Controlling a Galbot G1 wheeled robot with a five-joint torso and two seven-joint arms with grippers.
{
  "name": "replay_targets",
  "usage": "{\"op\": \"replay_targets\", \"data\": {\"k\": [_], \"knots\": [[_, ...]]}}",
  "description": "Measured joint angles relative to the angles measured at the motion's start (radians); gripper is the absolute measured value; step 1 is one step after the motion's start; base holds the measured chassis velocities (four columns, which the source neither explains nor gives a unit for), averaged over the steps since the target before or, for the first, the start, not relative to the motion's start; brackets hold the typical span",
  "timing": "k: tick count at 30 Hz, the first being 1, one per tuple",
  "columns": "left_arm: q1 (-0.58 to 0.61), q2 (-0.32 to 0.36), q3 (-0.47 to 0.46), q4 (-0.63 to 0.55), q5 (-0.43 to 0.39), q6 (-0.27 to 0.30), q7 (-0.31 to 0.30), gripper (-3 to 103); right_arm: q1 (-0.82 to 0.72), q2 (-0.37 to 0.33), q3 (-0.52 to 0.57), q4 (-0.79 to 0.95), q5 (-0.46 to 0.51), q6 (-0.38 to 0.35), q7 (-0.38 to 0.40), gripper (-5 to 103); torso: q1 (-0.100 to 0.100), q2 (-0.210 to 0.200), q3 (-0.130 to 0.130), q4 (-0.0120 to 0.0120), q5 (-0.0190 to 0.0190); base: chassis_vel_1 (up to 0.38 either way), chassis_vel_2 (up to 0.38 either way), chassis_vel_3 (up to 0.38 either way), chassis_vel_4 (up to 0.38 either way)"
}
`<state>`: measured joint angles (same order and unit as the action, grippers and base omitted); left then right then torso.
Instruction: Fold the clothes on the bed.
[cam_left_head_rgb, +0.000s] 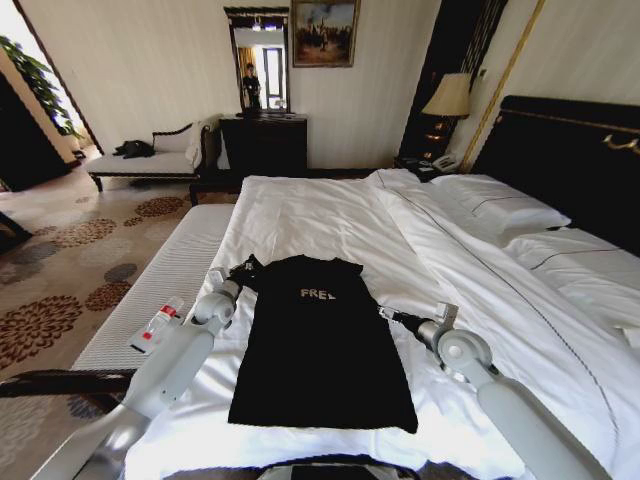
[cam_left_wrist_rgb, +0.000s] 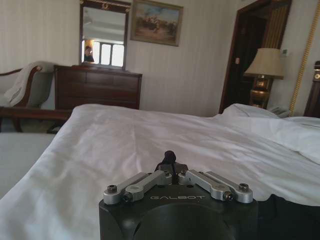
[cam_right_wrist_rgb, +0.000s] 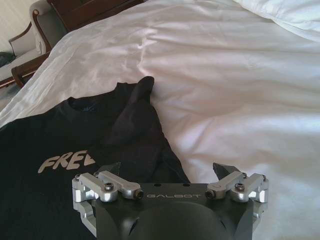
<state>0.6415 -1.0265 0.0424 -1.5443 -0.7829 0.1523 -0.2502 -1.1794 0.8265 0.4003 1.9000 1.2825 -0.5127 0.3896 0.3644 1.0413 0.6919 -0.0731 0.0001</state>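
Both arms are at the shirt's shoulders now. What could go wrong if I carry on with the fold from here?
1. The left pincer seems shut on only a small pinch of the T-shirt; a lift could let it slip out.
2. The right pincer is open at the shirt's edge with one finger over the white sheet, so closing may catch the sheet too.
3. The folded-in sleeve lies loose and could flop open.

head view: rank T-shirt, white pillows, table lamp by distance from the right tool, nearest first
1. black T-shirt: right beside the right tool, at its edge on the bed.
2. white pillows: further up the bed, on the robot's right by the headboard.
3. table lamp: past the bed's head end, against the far wall.
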Motion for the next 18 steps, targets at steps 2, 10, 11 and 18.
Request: {"op": "replay_targets", "data": {"k": [2, 10, 11, 18], "knots": [[-0.031, -0.007, 0.066, -0.010, 0.016, 0.006, -0.008, 0, -0.014, -0.002, 0.016, 0.003, 0.000, 0.000, -0.003, 100, 0.000, 0.000, 0.000, -0.0001, 0.0001, 0.000, 0.000, 0.000, 0.000], [-0.122, -0.008, 0.314, 0.032, 0.057, 0.008, 0.014, 0, -0.063, -0.012, 0.076, 0.005, 0.002, 0.000, -0.022, 100, 0.000, 0.000, 0.000, -0.0002, 0.0000, 0.000, 0.000, 0.000, 0.000], [-0.122, -0.008, 0.314, 0.032, 0.057, 0.008, 0.014, 0, -0.063, -0.012, 0.076, 0.005, 0.002, 0.000, -0.022, 100, 0.000, 0.000, 0.000, -0.0002, 0.0000, 0.000, 0.000, 0.000, 0.000], [-0.130, -0.005, 0.381, 0.059, 0.081, 0.012, 0.025, 0, -0.078, -0.006, 0.087, -0.007, -0.003, 0.002, -0.031, 100, 0.000, 0.000, 0.000, 0.0000, 0.0001, 0.000, 0.000, 0.000, 0.000]]}}
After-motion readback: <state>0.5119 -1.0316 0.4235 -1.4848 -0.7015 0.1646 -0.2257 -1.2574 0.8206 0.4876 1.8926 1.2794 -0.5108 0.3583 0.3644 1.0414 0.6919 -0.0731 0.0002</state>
